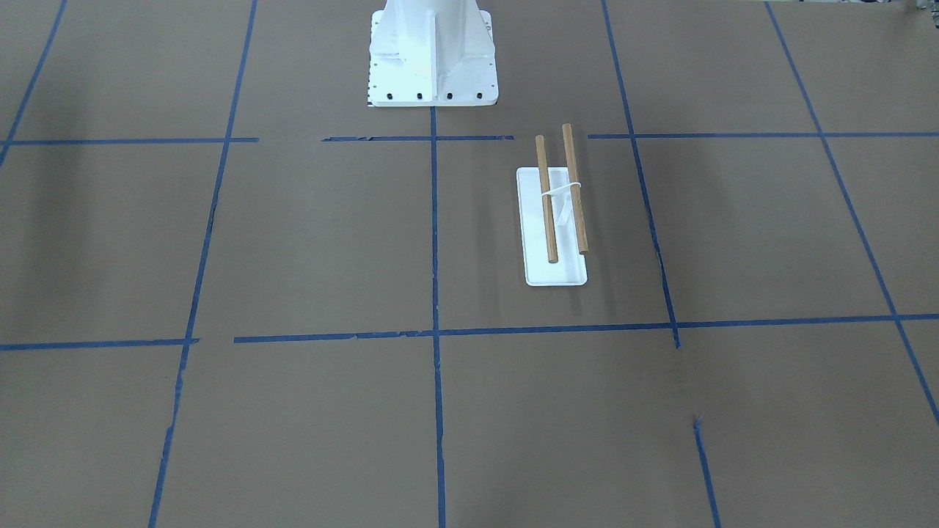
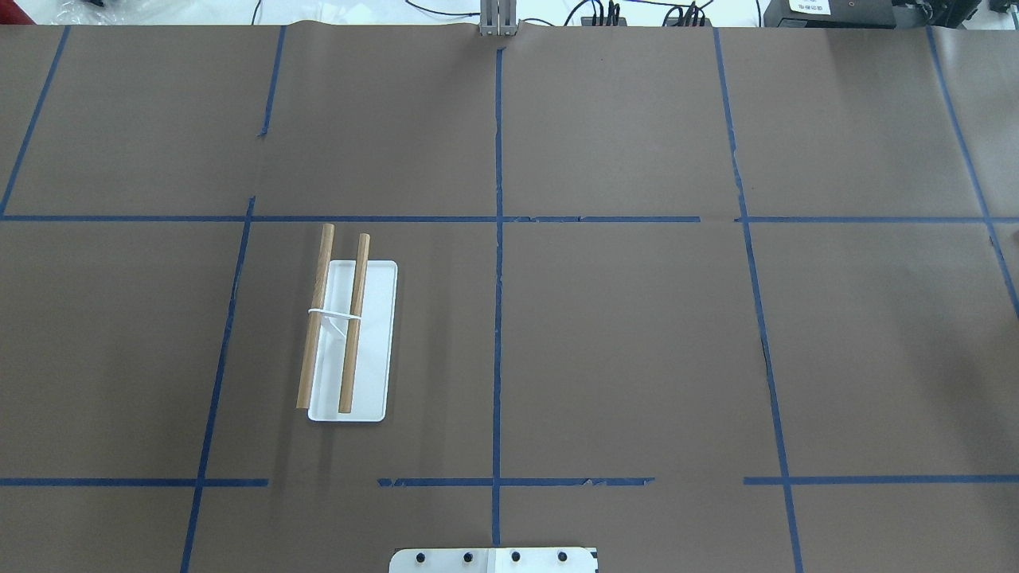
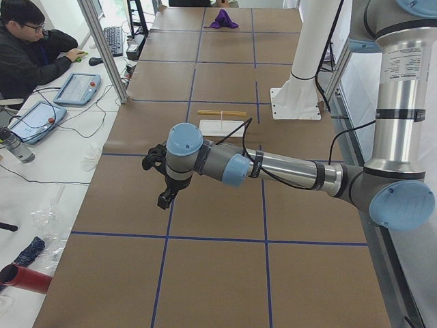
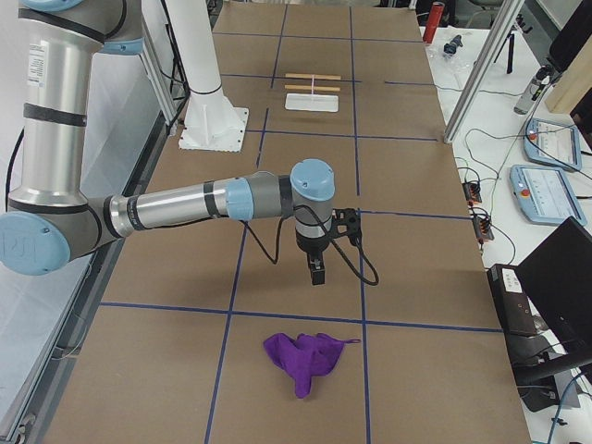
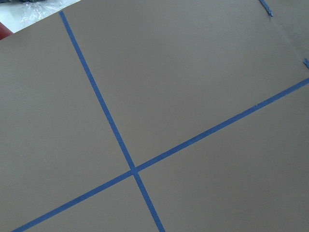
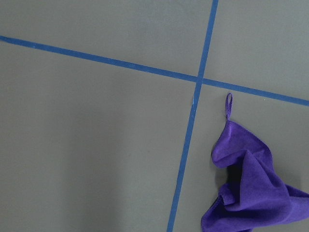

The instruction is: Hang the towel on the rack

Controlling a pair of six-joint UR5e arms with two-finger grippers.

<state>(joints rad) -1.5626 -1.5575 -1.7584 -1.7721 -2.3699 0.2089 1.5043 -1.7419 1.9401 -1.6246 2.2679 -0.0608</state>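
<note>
Towel (image 4: 301, 359) lies crumpled, well apart from the rack (image 2: 372, 342) — right gripper (image 4: 316, 275) hovers near it, open or closed I can't tell; best pinch an edge, not the bunch.

Open room all rnd rack (image 2: 351, 334)

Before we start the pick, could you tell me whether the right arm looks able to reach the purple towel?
Probably yes: the right gripper hangs just short of the towel, and nothing visible lies between them.
</note>
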